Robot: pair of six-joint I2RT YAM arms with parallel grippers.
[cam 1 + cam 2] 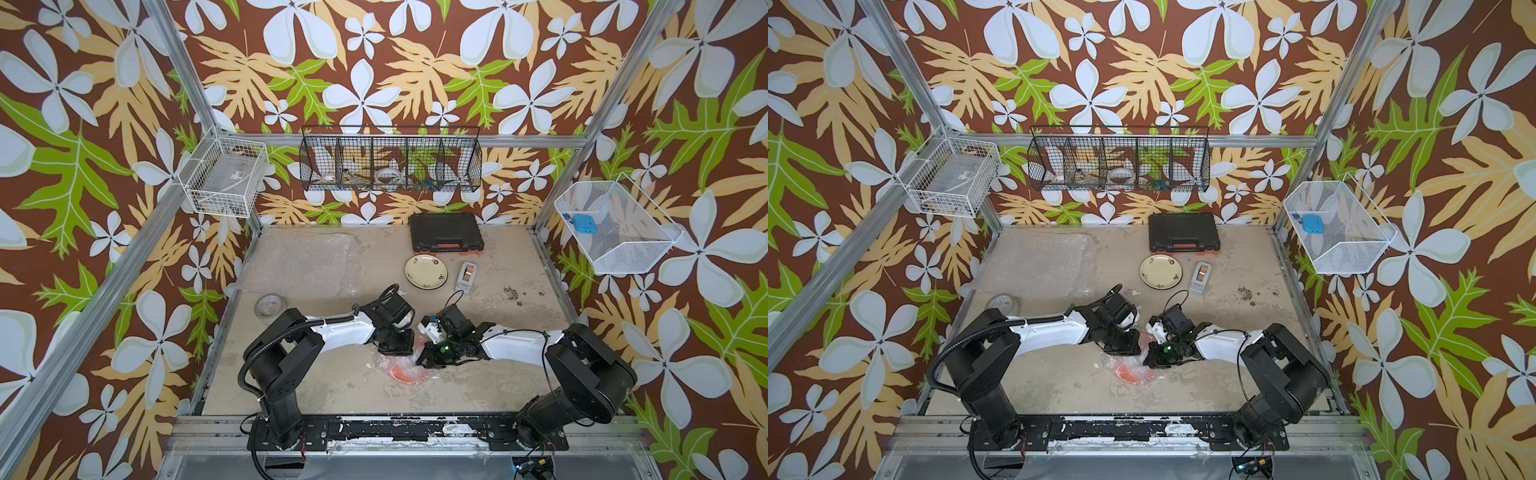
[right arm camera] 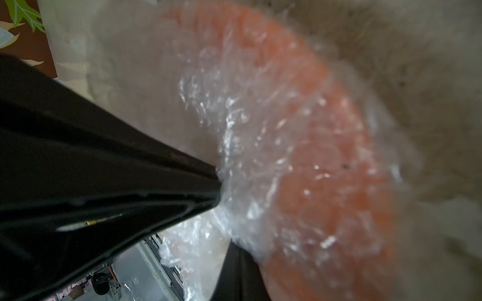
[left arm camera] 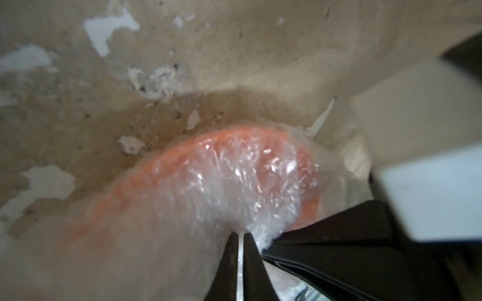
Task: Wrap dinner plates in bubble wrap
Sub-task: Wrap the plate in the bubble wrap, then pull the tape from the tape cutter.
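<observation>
Since the orange plate [image 1: 406, 375] already lies under crumpled bubble wrap [image 1: 388, 366] at lower centre, I'd judge the step as closing the wrap over plate no. 1. That's early in the job.

Both top views: left gripper [image 1: 395, 352] and right gripper [image 1: 423, 363] meet over the bundle, tips down on it. Jaw state can't be read from up here. The cream plate [image 1: 427, 271] sits bare at centre-right, well apart from the bundle. A spare sheet [image 1: 299, 262] lies flat at the table's upper left, w/ the tape roll [image 1: 269, 306] just below it. No black plate in sight.

Left wrist view (blurry): jaws together at bottom centre, a thin white sliver of bubble wrap pinched betw. them. The plate shows orange thru the plastic mid-frame, resting on the table.

Right wrist view: jaws together at bottom centre, tips buried in bunched wrap, so clamped on it, I'd say. The plate fills the right half.

So top views give the layout only, and the wrist views give the grips.

Next move, imo: let go with the right gripper while the left stays on the bundle, then tape. The wrap looks springy, so a loose pinch could let it unfold.
</observation>
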